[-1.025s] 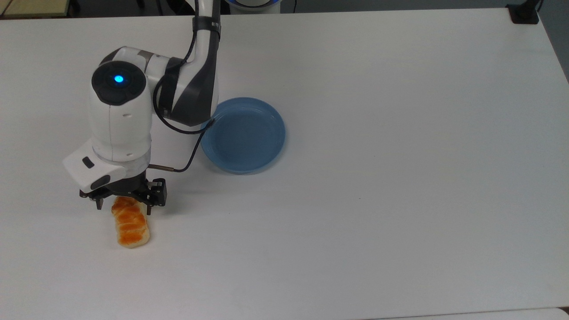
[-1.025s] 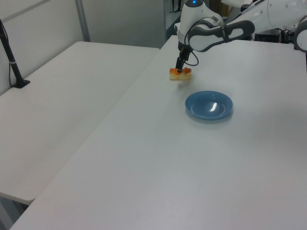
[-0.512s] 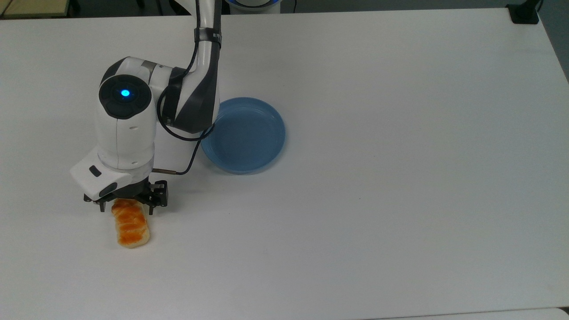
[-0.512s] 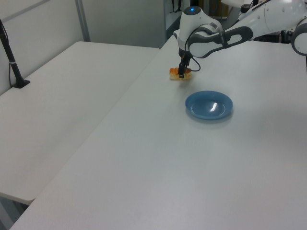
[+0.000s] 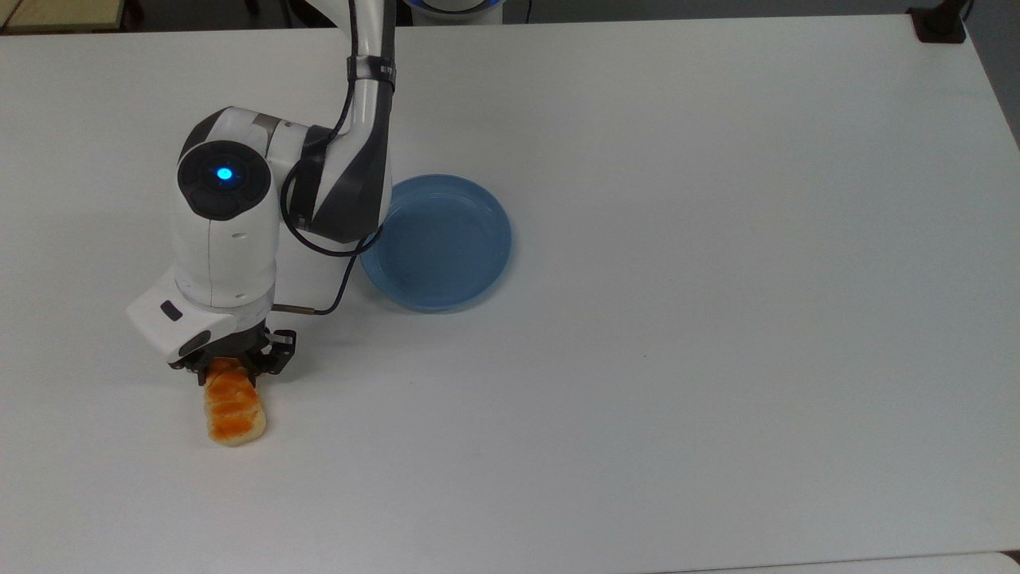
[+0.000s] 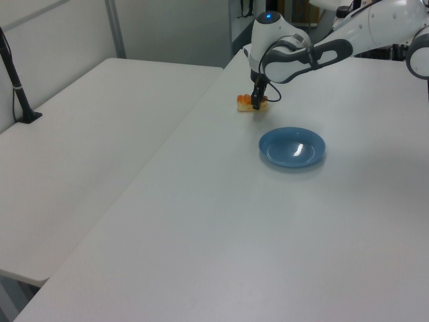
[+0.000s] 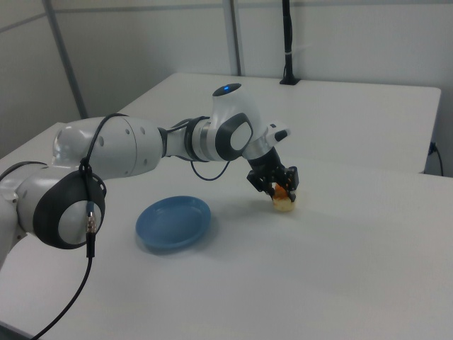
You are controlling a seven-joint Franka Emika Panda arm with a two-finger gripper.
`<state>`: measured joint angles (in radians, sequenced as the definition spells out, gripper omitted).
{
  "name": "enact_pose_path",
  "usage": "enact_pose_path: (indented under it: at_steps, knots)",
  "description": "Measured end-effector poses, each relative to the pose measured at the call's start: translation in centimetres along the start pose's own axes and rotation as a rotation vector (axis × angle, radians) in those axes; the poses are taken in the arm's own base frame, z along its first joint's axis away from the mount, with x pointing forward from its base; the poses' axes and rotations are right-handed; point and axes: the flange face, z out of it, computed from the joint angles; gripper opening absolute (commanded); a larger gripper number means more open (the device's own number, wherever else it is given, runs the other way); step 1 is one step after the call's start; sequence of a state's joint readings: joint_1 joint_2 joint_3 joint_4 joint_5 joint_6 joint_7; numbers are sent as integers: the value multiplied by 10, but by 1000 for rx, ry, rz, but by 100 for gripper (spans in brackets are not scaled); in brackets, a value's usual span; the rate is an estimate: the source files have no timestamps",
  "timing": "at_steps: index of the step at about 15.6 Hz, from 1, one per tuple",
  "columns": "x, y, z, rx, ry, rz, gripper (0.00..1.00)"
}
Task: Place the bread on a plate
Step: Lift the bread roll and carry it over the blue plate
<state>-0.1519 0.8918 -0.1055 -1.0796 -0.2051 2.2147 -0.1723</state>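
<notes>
White table (image 5: 717, 319), flat, matte. Light-blue plate (image 5: 438, 243) rests near centre. Bread (image 5: 233, 410) lies on the tabletop at plate's 8 o'clock, well apart.

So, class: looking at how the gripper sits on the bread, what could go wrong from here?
1. The gripper holds the bread near one end, not the middle, so the roll may tip or slip when lifted.
2. The plate lies partly under the arm, so the carry may nudge its rim.

Bare table (image 5: 717, 319) — bread (image 5: 233, 410) to plate (image 5: 437, 241).
</notes>
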Motion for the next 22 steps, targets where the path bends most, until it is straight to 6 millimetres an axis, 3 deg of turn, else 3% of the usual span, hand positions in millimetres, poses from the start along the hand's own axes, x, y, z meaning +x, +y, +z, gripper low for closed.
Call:
enact_pose_path:
  at_steps: [5,9,11,15,17,19,22]
  knots:
    - [2,3,-9,-3,12,5,41]
    - [5,12,-44,-5,49,18,42]
    - [3,17,-79,7,71,29,42]
    - [-9,1,-148,82,15,23,42]
    - [-27,-8,-203,149,-17,29,42]
    - [-47,-20,-240,189,-41,19,42]
    - [-74,-59,-267,219,-88,-23,42]
